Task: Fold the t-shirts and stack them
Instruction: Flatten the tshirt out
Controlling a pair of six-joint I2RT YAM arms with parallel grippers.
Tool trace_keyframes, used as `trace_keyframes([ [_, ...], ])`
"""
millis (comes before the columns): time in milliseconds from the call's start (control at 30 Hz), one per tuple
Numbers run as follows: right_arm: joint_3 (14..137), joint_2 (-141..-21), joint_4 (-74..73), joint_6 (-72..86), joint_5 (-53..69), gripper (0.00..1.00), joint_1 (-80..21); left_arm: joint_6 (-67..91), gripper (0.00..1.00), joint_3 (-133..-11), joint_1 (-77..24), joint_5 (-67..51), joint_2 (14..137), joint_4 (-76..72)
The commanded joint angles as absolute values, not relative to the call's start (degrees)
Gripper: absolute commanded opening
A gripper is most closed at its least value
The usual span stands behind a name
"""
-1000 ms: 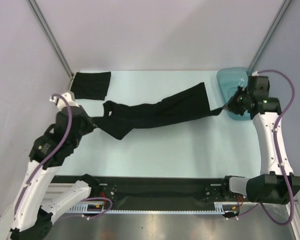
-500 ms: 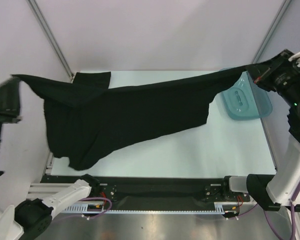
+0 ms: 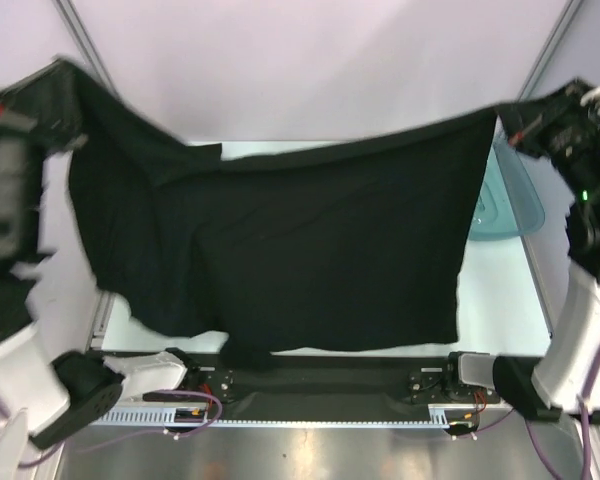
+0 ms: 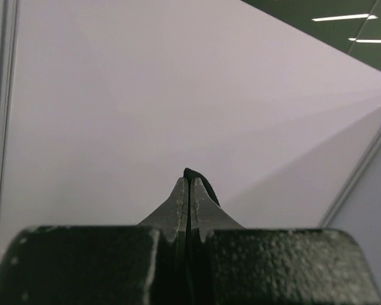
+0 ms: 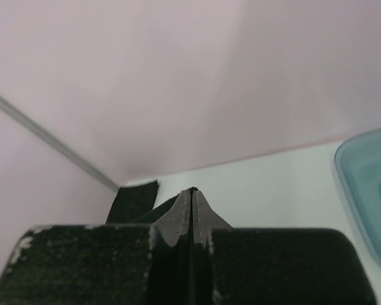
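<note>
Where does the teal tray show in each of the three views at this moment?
Top external: teal tray at the table's far right, partly behind the held t-shirt.
Left wrist: not in it.
Right wrist: at the right edge.
Shared landmark: the pale wall.

I see a translucent teal tray (image 3: pixel 512 205) at the far right corner of the pale table (image 3: pixel 500 290); only its right part shows from above. On the right wrist view the tray's (image 5: pixel 368 184) rounded rim sits at the right edge, flat on the table (image 5: pixel 273 178). Grey metal frame posts (image 3: pixel 558 38) run up both back corners, and one post (image 5: pixel 51 136) crosses diagonally. Plain pale walls (image 3: pixel 310 60) are behind. Ceiling strip lights (image 4: pixel 343 17) show top right on the left wrist view.
</note>
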State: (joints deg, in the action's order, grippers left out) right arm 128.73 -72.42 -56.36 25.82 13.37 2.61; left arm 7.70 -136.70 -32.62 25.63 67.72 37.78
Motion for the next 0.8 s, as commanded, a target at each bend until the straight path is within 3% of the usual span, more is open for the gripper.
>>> trace_keyframes([
  [0,135.9,-78.8,-45.7,25.8,11.9,0.0,6.0,4.2,0.0,-141.6,-32.9,29.8,75.1,30.7],
  [133,145.5,-82.4,-46.7,29.6,17.4,0.0,13.1,6.9,0.0,-151.3,-32.9,26.6,78.5,34.4],
  [167,148.4,-80.4,-47.5,29.4,18.2,0.0,15.4,8.1,0.0,-149.7,-32.9,24.9,73.4,33.5],
  [200,147.3,-78.2,-47.1,28.7,17.9,0.0,15.7,8.8,0.0,-140.0,-32.9,24.1,69.6,31.1],
  [300,125.3,-68.2,-34.8,30.4,17.5,0.0,15.8,5.3,0.0,-124.9,-32.9,29.3,62.5,18.6],
  [367,119.9,-69.0,-33.3,32.5,18.5,0.0,15.8,2.7,0.0,-131.6,-32.9,30.5,68.5,26.0],
  [400,121.3,-71.6,-36.0,32.3,19.9,0.0,15.8,3.1,0.0,-142.0,-32.9,28.9,75.3,29.9],
  [467,122.6,-71.5,-36.4,32.1,19.6,0.0,15.6,5.6,0.0,-148.5,-32.9,26.4,77.9,36.8],
  [567,126.1,-71.4,-37.1,32.3,19.6,0.0,15.8,6.3,0.0,-136.0,-32.9,26.9,68.4,27.4],
  [600,132.5,-72.8,-42.1,32.0,20.6,0.0,15.8,6.3,0.0,-129.9,-32.9,27.7,65.9,24.4],
  [767,138.4,-71.6,-48.7,31.4,19.8,0.0,15.9,6.9,0.0,-143.2,-32.9,25.9,64.5,28.1],
])
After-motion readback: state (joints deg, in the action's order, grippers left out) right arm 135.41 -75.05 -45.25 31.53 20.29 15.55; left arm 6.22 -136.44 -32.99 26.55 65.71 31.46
